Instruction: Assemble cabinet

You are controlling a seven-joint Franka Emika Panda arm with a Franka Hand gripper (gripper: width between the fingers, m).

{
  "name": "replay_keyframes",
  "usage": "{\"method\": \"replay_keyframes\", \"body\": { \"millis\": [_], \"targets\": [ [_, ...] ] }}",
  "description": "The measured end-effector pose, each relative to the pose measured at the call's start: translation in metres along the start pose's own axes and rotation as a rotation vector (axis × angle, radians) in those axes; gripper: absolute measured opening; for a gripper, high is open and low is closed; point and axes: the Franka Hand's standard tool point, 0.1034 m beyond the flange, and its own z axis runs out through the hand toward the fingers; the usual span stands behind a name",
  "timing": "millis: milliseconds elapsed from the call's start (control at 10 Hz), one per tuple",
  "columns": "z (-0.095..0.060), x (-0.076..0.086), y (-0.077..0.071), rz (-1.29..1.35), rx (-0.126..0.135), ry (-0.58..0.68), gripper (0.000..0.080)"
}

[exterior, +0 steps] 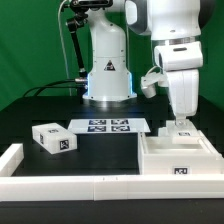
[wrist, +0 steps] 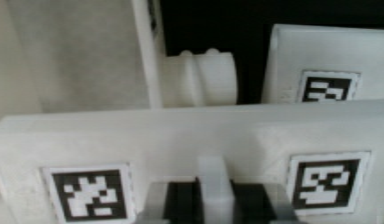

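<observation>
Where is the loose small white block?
The small white block lies on the table at the exterior view's left, beside the marker board.

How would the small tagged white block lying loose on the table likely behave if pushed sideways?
The small white block looks like rigid plastic, so it should probably keep its shape. Its flat faces and low boxy form suggest sliding rather than rolling or tipping. It is far smaller than the cabinet box, so it is likely light.

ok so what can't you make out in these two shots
- claw open or shut: in the exterior view the tips are too small against the cabinet; only the wrist view shows them
- tags: wrist view, blurred, patterns unreadable
- cabinet's inner floor near the front: exterior view, hidden by its front wall
</observation>
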Motion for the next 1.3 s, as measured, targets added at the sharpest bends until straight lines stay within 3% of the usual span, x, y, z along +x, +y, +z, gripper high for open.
{"method": "replay_keyframes", "body": {
  "millis": [200, 700, 1300],
  "targets": [
    [-0.001, 0.0, 0.02, 0.015, -0.019, 0.011, 0.0069],
    [-0.001, -0.001, 0.051, 0.024, -0.051, 0.025, 0.007],
    [0.0, 0.001, 0.07, -0.013, -0.065, 0.014, 0.007]
  ]
}}
